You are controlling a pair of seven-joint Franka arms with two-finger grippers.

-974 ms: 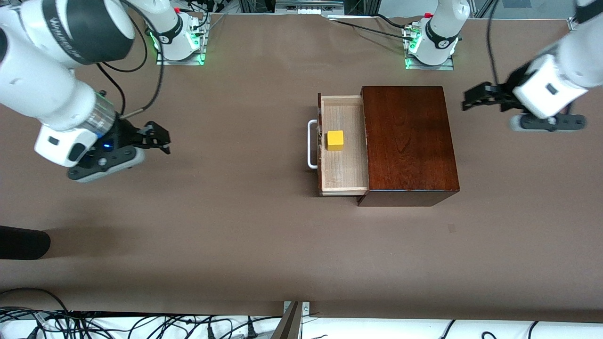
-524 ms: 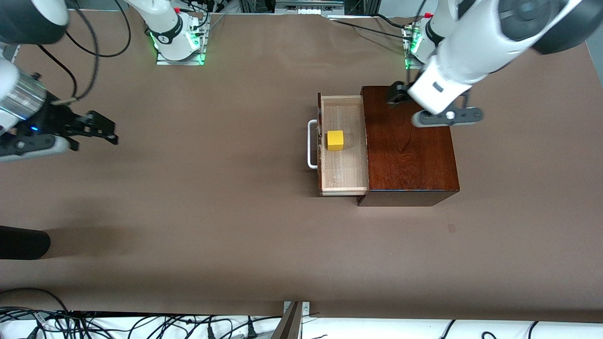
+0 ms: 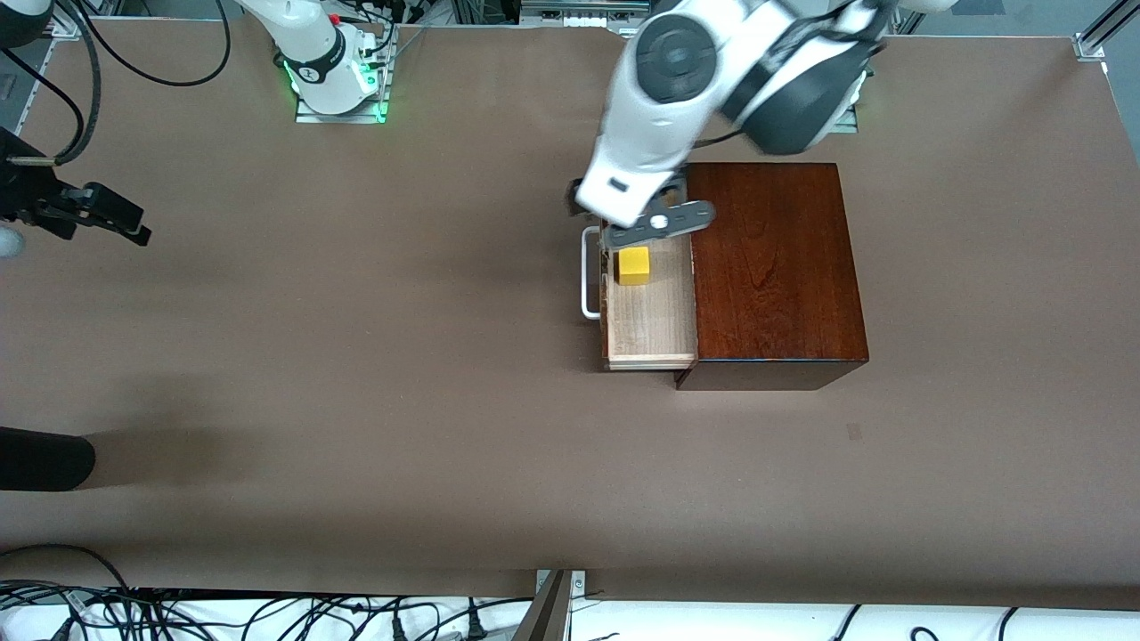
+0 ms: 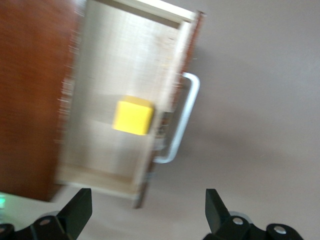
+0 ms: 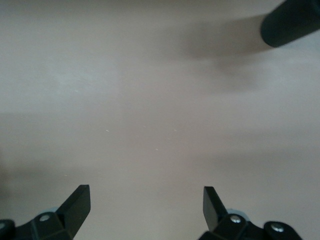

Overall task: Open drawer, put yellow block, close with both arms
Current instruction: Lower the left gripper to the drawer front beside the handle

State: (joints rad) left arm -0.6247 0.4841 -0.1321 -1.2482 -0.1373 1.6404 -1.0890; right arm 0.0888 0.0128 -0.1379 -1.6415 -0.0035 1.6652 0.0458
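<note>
While both open grippers — left gripper, right gripper — hover, brown table bears drawer.

Yellow block, pale wood drawer with white handle, brown table.

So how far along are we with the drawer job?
Opening and loading look done: the drawer is pulled out with the yellow block inside. In hand: the open left end effector hangs over the drawer's front. Left: closing it. The open right end effector waits over bare table at its own end.
</note>
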